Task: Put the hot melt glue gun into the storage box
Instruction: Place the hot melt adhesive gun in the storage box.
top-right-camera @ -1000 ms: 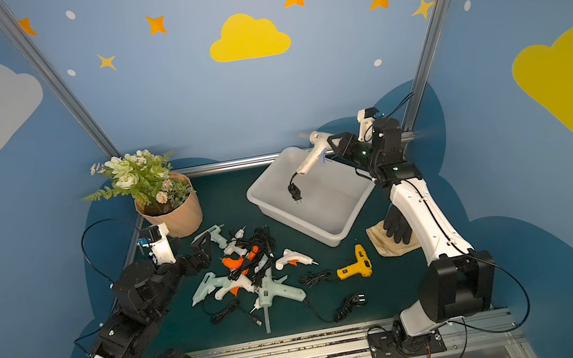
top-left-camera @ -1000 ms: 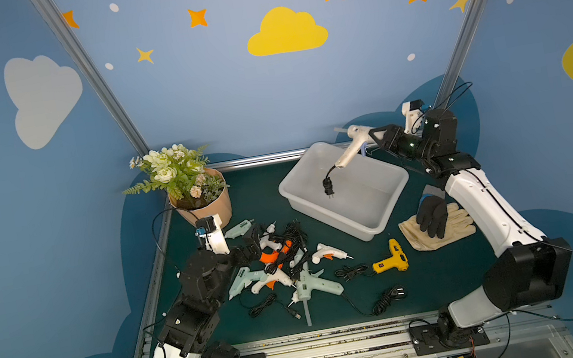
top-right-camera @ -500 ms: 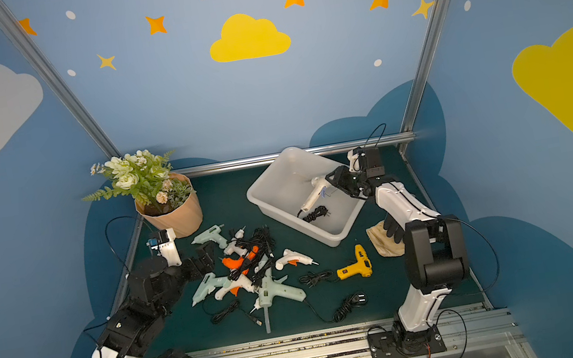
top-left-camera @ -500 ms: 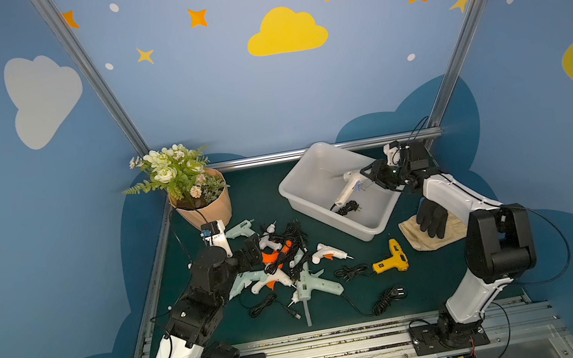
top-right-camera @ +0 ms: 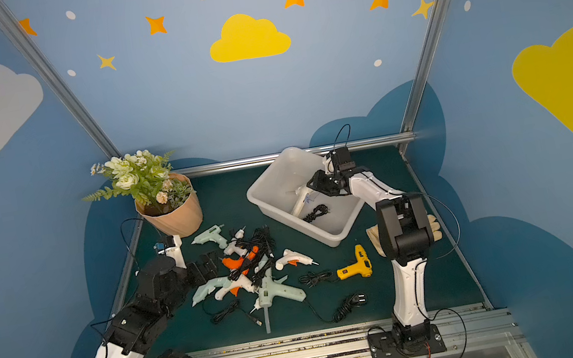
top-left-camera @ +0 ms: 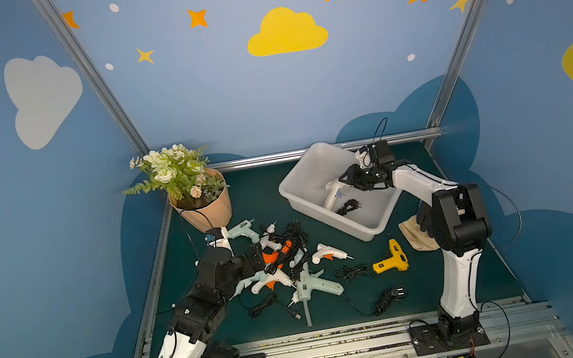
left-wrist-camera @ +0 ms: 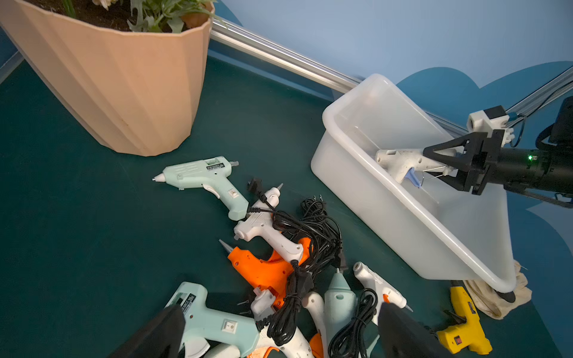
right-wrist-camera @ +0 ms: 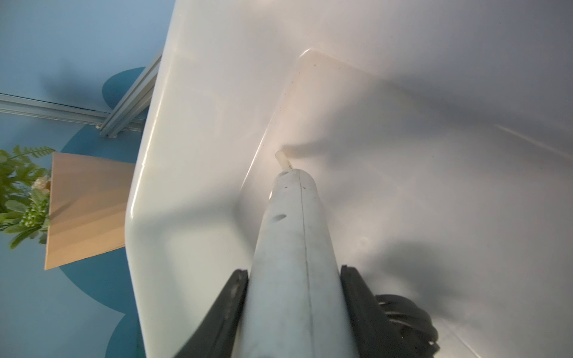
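Observation:
The storage box (top-left-camera: 306, 176) (top-right-camera: 270, 186), a whitish plastic tub, stands at the back right of the green table. My right gripper (top-left-camera: 346, 181) (top-right-camera: 314, 187) (right-wrist-camera: 293, 271) reaches down inside it, shut on the front of a white hot melt glue gun (top-left-camera: 332, 194) (left-wrist-camera: 400, 161) (right-wrist-camera: 294, 232). The gun's rear end points at the box floor and its black cord (top-left-camera: 348, 207) lies coiled in the box. My left gripper (top-left-camera: 256, 258) (left-wrist-camera: 280, 310) is open well above a pile of glue guns (top-left-camera: 283, 263) with tangled cords, holding nothing.
A tan flower pot (top-left-camera: 206, 213) with a plant stands at the back left. A yellow glue gun (top-left-camera: 393, 260) and a loose plug cord (top-left-camera: 387, 295) lie at the front right. A cloth with a black glove (top-left-camera: 416, 235) lies beside the box, by the right arm.
My right gripper has come down from above the box's far rim into the box, bringing the white glue gun and its cord. The left gripper came lower over the pile.

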You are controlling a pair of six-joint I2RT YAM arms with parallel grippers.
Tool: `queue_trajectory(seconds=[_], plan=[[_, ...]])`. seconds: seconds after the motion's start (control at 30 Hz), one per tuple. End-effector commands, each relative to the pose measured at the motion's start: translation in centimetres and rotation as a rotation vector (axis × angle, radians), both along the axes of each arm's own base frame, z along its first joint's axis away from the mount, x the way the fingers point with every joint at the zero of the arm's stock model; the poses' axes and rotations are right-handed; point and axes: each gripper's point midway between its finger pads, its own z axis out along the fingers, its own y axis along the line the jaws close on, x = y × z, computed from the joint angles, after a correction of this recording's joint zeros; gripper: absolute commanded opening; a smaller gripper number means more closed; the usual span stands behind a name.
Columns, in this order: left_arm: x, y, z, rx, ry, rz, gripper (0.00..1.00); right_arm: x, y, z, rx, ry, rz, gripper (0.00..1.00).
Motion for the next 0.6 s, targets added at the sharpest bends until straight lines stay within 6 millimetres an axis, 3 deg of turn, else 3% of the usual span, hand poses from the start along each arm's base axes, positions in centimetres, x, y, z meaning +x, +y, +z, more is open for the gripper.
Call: queue_trajectory(seconds=[0.0,0.1,0.23,0.33,0.57], plan=[[-0.1,0.1,-0.2,-0.011,0.020,0.003,1.00,-2.5,-1.9,-4.9,-0.166,0.164,0.000,0.29],[0.0,-0.1,-0.5,-0.017,0.033,-0.003,1.00,-2.8,-2.5,-5.4,-0.205,0.176,-0.008,0.42],[0.2,-0.4,-1.0,-0.022,0.053,-0.012,1.00,-3.1,-3.5,-4.5,-0.255,0.166,-0.026,0.56],[0.3,-0.6,-1.1,-0.029,0.061,-0.019,1.00,-3.3,-4.2,-3.0,-0.284,0.141,-0.033,0.68],[0.5,-0.8,-1.5,-0.035,0.078,-0.023,1.00,-4.6,-6.3,1.8,-0.382,0.058,-0.065,0.81]])
